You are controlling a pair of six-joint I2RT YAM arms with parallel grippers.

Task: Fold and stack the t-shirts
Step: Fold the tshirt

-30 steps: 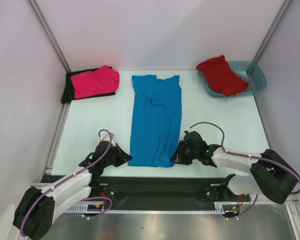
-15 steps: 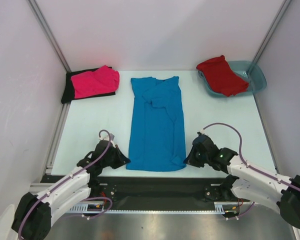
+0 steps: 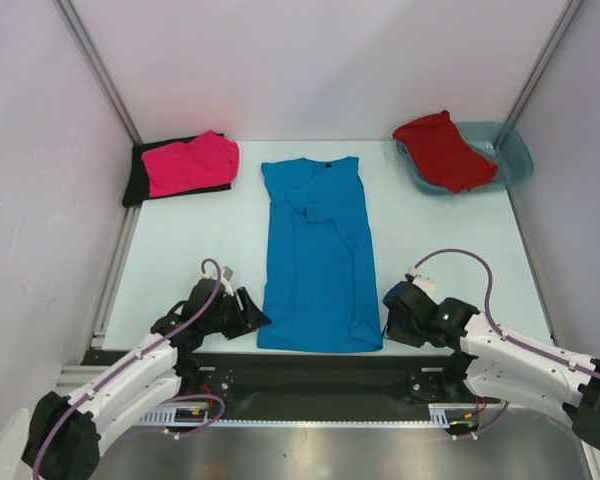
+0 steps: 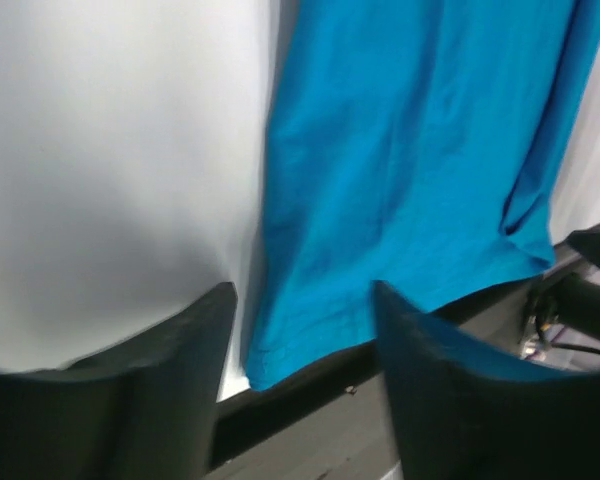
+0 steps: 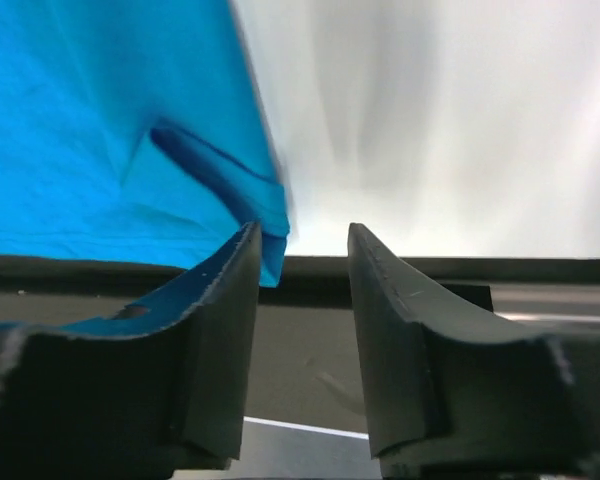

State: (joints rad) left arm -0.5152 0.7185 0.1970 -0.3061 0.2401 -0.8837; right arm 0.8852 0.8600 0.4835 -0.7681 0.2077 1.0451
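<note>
One table (image 3: 440,250), four shirts: blue shirt (image 3: 315,260) lies flat down the middle, red shirt (image 3: 442,150) is draped over the one tub (image 3: 515,155) far right, pink shirt (image 3: 190,163) sits on black shirt (image 3: 137,180) far left. Left gripper (image 3: 255,318) and right gripper (image 3: 388,322) sit at blue's near corners, both spread apart, gripping nothing.

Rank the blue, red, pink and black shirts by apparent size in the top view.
1. blue t-shirt, laid out flat.
2. red t-shirt and pink t-shirt: both compact, too alike to rank.
3. black t-shirt: only edges show beneath the pink one.
</note>
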